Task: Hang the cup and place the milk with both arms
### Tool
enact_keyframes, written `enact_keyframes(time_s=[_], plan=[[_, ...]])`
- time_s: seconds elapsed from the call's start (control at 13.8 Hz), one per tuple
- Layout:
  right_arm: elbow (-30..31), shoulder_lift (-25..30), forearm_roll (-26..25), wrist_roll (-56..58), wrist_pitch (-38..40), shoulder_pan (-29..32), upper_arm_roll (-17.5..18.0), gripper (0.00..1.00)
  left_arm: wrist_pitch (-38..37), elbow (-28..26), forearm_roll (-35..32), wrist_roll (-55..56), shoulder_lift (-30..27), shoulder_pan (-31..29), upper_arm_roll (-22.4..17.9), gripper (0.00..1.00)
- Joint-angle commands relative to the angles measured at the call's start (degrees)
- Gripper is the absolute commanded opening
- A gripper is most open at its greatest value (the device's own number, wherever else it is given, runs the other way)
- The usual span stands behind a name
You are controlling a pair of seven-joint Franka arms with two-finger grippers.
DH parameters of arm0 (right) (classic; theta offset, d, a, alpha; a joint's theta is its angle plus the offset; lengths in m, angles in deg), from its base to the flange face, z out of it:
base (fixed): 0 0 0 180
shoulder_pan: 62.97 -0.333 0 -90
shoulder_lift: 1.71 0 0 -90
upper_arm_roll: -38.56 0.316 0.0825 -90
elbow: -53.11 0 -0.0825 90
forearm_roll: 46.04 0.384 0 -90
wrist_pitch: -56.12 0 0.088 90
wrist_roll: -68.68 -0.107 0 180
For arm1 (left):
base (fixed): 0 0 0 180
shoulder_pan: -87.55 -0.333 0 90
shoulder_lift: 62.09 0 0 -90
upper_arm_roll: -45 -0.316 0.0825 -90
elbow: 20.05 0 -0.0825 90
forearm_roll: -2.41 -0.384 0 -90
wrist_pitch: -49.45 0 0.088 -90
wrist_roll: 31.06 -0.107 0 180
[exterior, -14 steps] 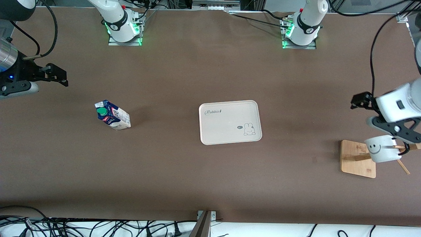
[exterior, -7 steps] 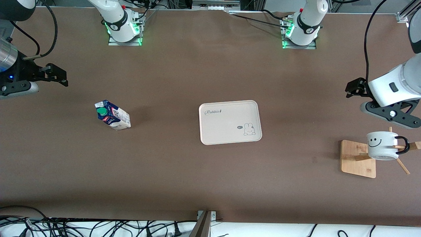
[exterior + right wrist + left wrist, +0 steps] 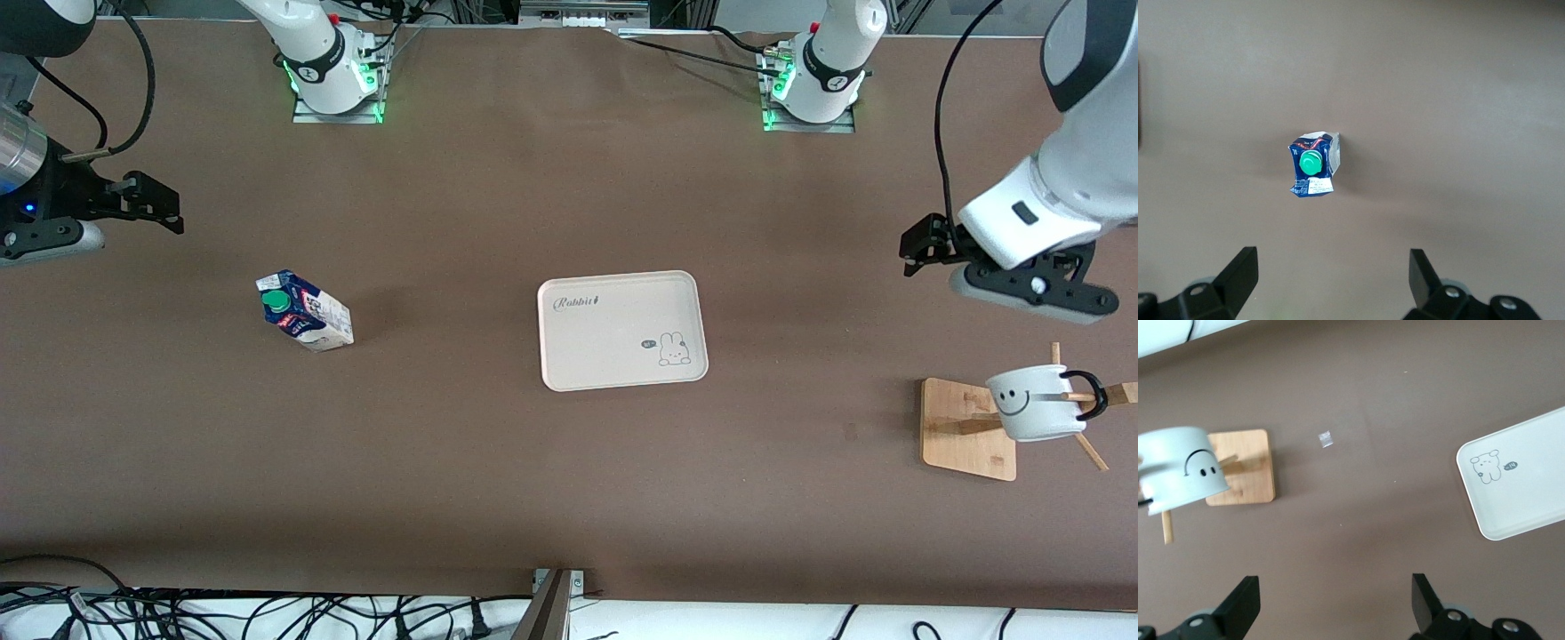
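white smiley cup (image 3: 1034, 404) hanging by its black handle on a wooden rack (image 3: 969, 429) at the left arm's end of the table. left gripper (image 3: 1335, 603) up over bare table near the rack, fingers spread, holding nothing. blue milk (image 3: 305, 311) upright toward the right arm's end, well apart from a cream tray (image 3: 621, 330) mid-table. right gripper (image 3: 1331, 280) waiting, spread wide and empty.
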Motion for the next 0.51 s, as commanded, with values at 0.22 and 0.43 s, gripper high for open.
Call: enact_keyframes(time_s=[0.22, 0.43], plan=[[0.1, 0.4, 1.0, 0.6, -0.1, 1.3, 1.0, 1.0, 4.1, -11.0, 3.4, -0.4, -8.0, 3.6, -7.7, 1.0], [0.1, 0.4, 1.0, 0.6, -0.1, 1.3, 1.0, 1.0, 3.3, -10.3, 3.0, 1.2, -7.1, 4.2, -7.2, 1.0]])
